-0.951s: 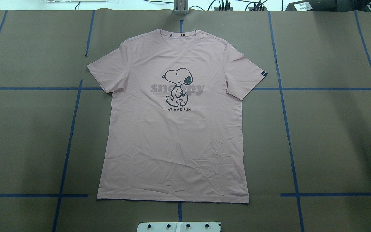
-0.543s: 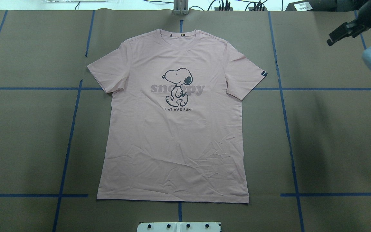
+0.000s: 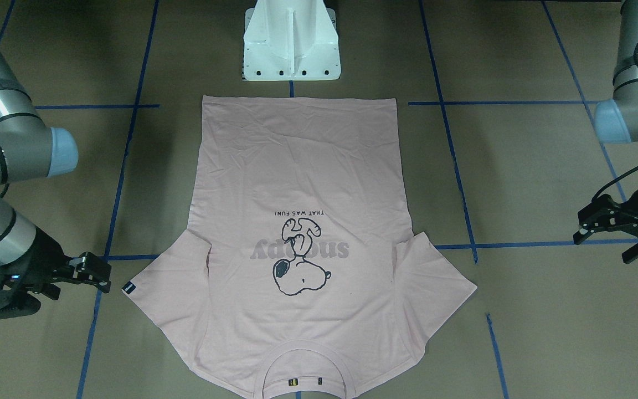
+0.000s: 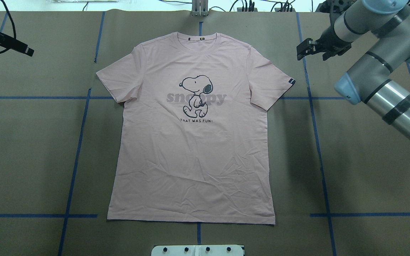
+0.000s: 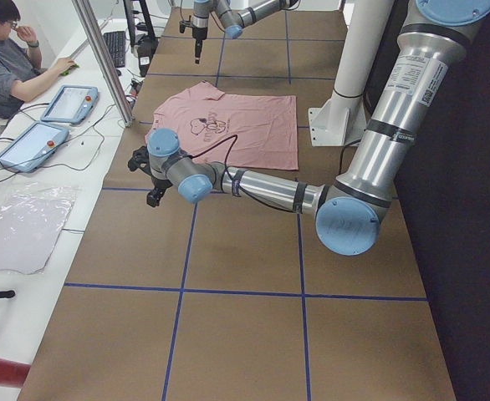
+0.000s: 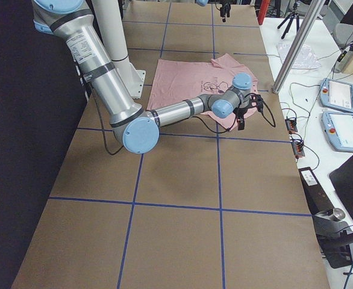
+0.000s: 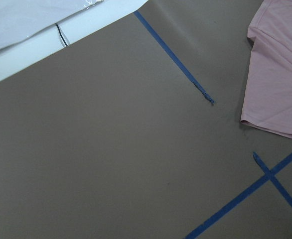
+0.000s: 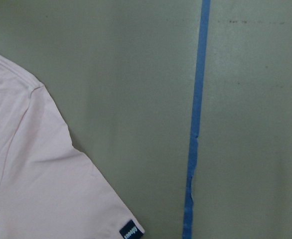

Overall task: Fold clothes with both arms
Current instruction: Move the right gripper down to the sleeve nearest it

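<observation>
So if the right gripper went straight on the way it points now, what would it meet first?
Probably the bare table paper between the T-shirt sleeve and blue tape line, judging by the wrist view of the right gripper; depth is unclear.

Open table (image 4: pixel 30 142) separates the right pincer (image 4: pixel 300 51) from the tagged sleeve of the T-shirt (image 4: pixel 190 160), and the left pincer (image 3: pixel 600 249) from the other sleeve. A white pedestal (image 3: pixel 291 50) stands just beyond the hem.
</observation>
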### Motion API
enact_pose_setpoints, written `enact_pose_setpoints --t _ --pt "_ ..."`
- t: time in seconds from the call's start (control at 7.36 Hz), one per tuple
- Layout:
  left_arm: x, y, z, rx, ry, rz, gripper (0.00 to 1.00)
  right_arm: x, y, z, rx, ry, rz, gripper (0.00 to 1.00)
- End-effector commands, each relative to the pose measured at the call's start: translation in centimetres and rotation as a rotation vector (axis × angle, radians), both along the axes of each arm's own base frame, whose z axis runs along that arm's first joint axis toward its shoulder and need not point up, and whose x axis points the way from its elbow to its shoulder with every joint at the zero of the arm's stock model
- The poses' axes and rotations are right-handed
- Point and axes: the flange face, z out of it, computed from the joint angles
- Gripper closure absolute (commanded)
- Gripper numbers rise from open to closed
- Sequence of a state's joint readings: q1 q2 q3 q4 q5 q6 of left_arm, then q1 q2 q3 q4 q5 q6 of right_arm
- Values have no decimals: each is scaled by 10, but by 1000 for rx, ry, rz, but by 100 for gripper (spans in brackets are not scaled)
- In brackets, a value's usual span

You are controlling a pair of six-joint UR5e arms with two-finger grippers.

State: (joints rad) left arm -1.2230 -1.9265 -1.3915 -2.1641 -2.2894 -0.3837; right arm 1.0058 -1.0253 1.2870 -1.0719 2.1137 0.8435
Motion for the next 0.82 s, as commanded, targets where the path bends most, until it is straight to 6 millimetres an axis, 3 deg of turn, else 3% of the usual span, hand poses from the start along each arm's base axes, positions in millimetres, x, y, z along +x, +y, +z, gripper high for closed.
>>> enact_pose_setpoints --t 0.0,0.14,0.68 --pt "9 -4 -11 19 3 -28 0 -62 17 11 3 47 8 0" --pt "9 -7 -12 21 -4 -37 0 -73 19 14 11 71 15 0" --pt "10 -8 -18 -1 14 -58 0 -83 20 32 -14 95 0 8"
